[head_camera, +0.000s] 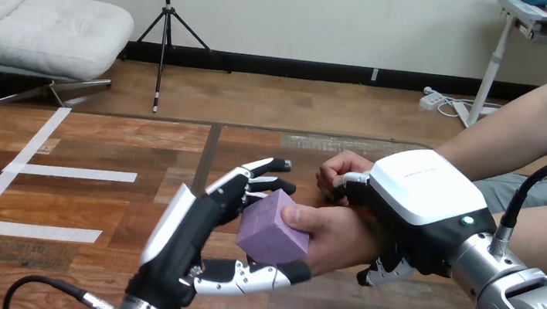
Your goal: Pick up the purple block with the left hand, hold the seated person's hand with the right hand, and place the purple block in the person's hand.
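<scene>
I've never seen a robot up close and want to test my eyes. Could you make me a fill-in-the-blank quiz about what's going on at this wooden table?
1. The cube-shaped block, held between the robot's left hand and the person's hand, is coloured ____.
2. The robot's right hand has its fingers and thumb curled round the person's ____.
3. The tape strips stuck on the wooden table are ____.

Missing words: purple; wrist; white.
</scene>
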`<act>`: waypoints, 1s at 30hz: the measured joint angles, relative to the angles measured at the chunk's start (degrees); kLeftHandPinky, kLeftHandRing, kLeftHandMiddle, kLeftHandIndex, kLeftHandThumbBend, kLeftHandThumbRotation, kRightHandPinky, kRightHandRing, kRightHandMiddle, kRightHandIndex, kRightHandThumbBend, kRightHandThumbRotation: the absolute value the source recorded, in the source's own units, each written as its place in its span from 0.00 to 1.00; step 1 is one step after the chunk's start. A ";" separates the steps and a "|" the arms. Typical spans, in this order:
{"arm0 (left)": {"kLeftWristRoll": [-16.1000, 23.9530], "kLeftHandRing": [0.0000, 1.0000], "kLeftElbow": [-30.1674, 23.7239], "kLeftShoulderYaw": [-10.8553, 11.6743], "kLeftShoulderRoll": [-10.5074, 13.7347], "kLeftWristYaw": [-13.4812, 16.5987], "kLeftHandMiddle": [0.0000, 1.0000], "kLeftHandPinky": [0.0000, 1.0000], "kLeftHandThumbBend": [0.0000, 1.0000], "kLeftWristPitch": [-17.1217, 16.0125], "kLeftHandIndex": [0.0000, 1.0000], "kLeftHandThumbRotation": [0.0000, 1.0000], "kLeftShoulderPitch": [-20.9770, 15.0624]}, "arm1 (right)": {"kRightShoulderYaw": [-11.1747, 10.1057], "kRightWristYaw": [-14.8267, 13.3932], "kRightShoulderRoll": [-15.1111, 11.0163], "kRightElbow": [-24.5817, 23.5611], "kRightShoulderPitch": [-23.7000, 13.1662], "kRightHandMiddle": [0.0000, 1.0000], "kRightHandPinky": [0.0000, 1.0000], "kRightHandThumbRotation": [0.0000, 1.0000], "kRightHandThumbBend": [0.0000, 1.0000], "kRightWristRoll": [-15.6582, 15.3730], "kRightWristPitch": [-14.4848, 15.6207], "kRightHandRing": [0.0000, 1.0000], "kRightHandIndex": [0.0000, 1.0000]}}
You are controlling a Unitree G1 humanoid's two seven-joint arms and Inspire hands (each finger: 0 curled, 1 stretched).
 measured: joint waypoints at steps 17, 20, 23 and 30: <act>1.08 1.00 -0.14 -1.00 1.31 -0.45 1.00 1.00 0.99 0.11 1.00 0.52 0.01 | 0.00 -2.78 -0.08 0.37 0.20 0.85 0.79 0.07 0.87 0.01 -2.25 0.84 0.84; 1.09 1.00 -0.14 -1.06 1.67 -0.69 1.00 1.00 1.00 0.11 1.00 0.53 0.00 | 0.00 -3.36 -0.09 0.42 0.37 0.86 0.81 0.08 0.87 0.01 -2.42 0.85 0.85; 1.29 1.00 -0.14 -1.11 2.04 -0.89 1.00 1.00 1.00 0.10 1.00 0.55 0.00 | -0.01 -3.66 -0.10 0.41 0.63 0.87 0.82 0.09 0.86 0.01 -2.48 0.86 0.85; 2.26 1.00 -0.13 -1.16 2.68 -0.97 1.00 1.00 1.00 0.09 1.00 0.57 0.01 | -0.04 -3.72 -0.10 0.41 1.54 0.89 0.85 0.10 0.85 0.07 -2.49 0.88 0.86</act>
